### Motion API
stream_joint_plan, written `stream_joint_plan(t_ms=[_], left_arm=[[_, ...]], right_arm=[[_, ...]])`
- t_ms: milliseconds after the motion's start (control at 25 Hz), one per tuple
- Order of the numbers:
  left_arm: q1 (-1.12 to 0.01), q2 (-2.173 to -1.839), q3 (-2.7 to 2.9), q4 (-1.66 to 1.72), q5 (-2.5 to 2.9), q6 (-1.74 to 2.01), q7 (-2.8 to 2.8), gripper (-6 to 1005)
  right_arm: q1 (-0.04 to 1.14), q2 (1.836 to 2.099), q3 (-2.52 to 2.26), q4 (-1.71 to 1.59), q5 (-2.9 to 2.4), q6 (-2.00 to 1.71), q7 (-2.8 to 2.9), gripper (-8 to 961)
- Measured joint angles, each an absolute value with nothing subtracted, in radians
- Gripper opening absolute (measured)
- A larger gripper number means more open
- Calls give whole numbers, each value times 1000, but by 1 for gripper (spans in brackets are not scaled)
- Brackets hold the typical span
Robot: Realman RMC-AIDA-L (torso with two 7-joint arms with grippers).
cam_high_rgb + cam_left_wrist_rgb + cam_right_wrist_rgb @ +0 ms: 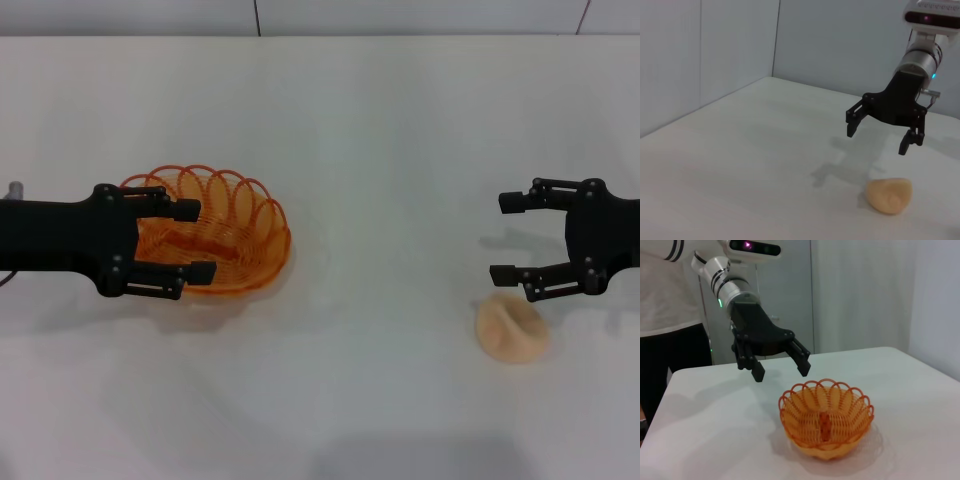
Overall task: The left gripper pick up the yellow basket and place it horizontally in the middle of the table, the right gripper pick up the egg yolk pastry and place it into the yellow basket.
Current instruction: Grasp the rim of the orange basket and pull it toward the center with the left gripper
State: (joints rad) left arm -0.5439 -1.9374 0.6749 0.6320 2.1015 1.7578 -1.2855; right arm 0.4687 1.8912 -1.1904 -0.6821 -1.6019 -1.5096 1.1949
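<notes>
**Basket pick-up pending; both grippers poised, nothing held**

Item 1 – pastry (511,329): lies on the table (380,130) at the robot's right, nearest the robot of all listed things. Small, pale, creased top. Loose, untouched.

Item 2 – right gripper (505,238): hangs just behind the pastry in the head view, fingers spread wide and holding nothing. The left wrist view shows it (880,135) raised clear of the pastry (889,195), with its shadow on the table between them. Judged to be waiting its turn.

Item 3 – left gripper (196,240): at the robot's left, fingers apart, empty. In the head view its tips overlap the basket's near-left rim; the right wrist view shows it (780,371) hovering above and beside the basket (826,421), not touching.

Item 4 – basket (225,235): orange-yellow wicker, scalloped rim, upright on the table at the left, well apart from the pastry and short of the table's middle.

Step in hand, as judged: first step, the left gripper's approach to the basket; no grasp made yet.

Next move calls for: lowering the left gripper so one finger goes inside the rim and one outside, then closing on the wicker. Thin looped rim; a slip or a tilt of the basket on lifting seems the likely risk
</notes>
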Motion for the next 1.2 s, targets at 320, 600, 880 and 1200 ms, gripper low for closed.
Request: stream_joint_plan(t_ms=[320,600,880,1200], left_arm=[[-540,-1940,675,641,2102,1756,-1286,812],[-539,-1941,675,641,2105,1756,-1286,797],[-538,-1942,675,641,2108,1756,-1287,782],[-537,-1953,673,672,2097,1756,-1362,765]], right_arm=[[460,1900,-1179,-690,-1604,-1515,1187,885],[459,1903,-1180,-690,-1605,-1516,1186,884],[458,1905,-1179,-690,-1605,-1515,1186,884],[444,1908,-1143,-696,-1604,-1516,1176,883]])
